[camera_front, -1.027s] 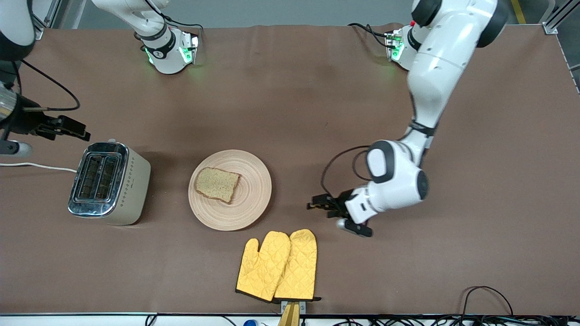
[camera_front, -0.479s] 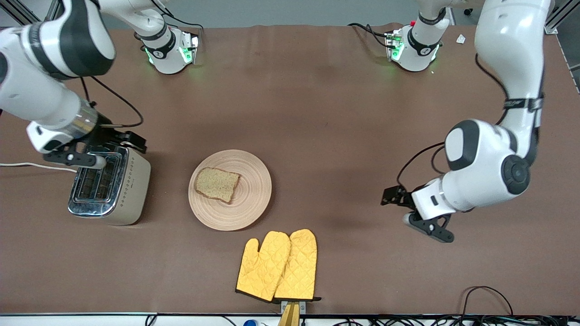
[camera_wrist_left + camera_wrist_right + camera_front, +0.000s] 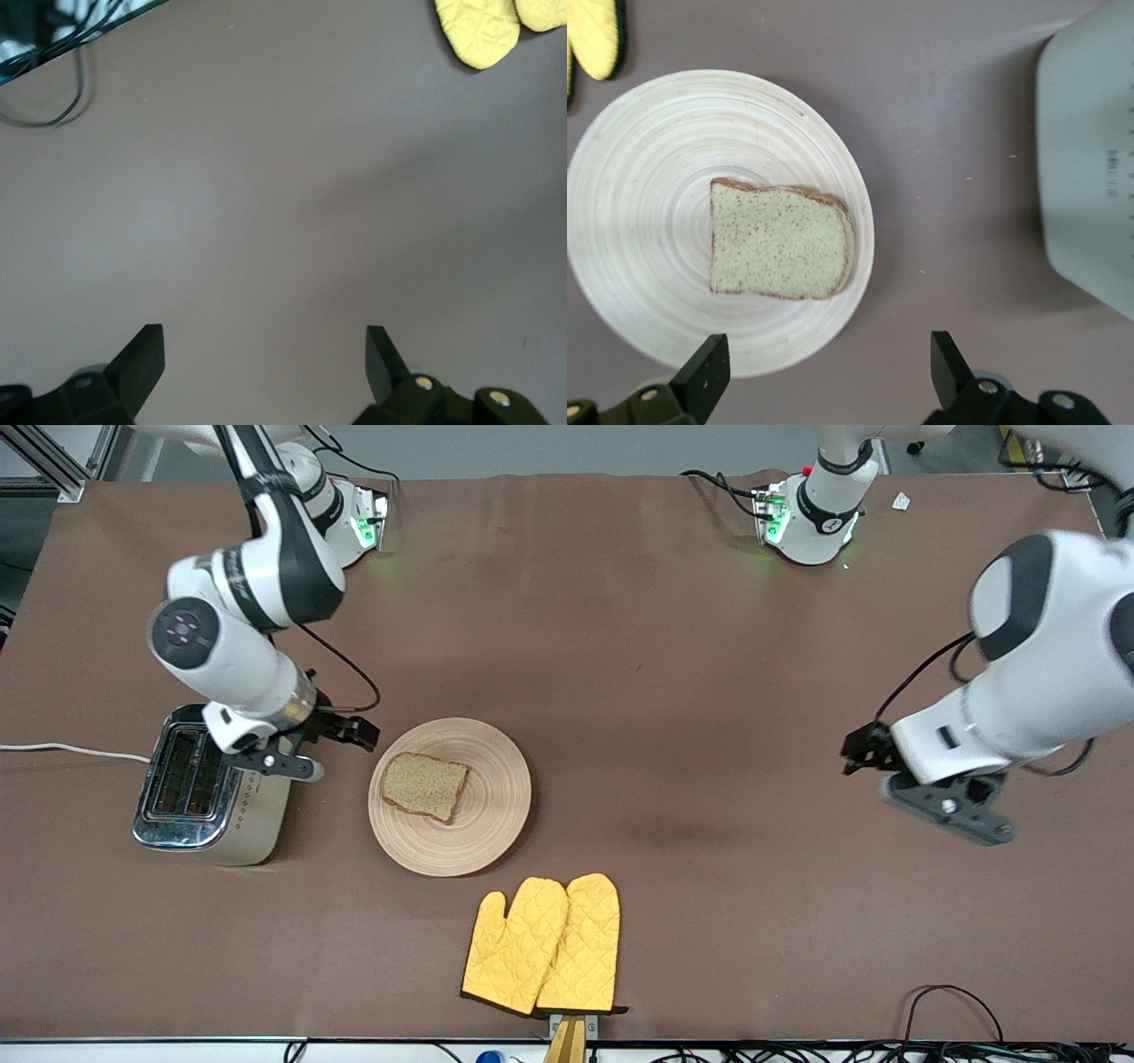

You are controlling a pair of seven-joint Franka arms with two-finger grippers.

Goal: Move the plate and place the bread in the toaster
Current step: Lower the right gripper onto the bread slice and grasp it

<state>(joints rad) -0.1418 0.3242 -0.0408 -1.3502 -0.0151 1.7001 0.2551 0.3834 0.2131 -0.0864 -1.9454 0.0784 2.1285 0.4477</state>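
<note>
Nearest the front camera lie the two quilted yellow oven mitts (image 3: 542, 944), and farther from it the round, ring-grooved beige wooden plate (image 3: 496, 815) carries the brown speckled bread slice (image 3: 424, 785), neither moved since a second ago. Beside the plate, toward the right arm's end of the table, stands the chrome-topped cream toaster (image 3: 213, 784). The right gripper (image 3: 347, 731) has swung across it to hover, fingers spread and empty, at the plate's edge, probably to take the bread, while the left gripper (image 3: 858, 749), also spread wide and empty, has pulled away over bare brown table (image 3: 709, 691).
</note>
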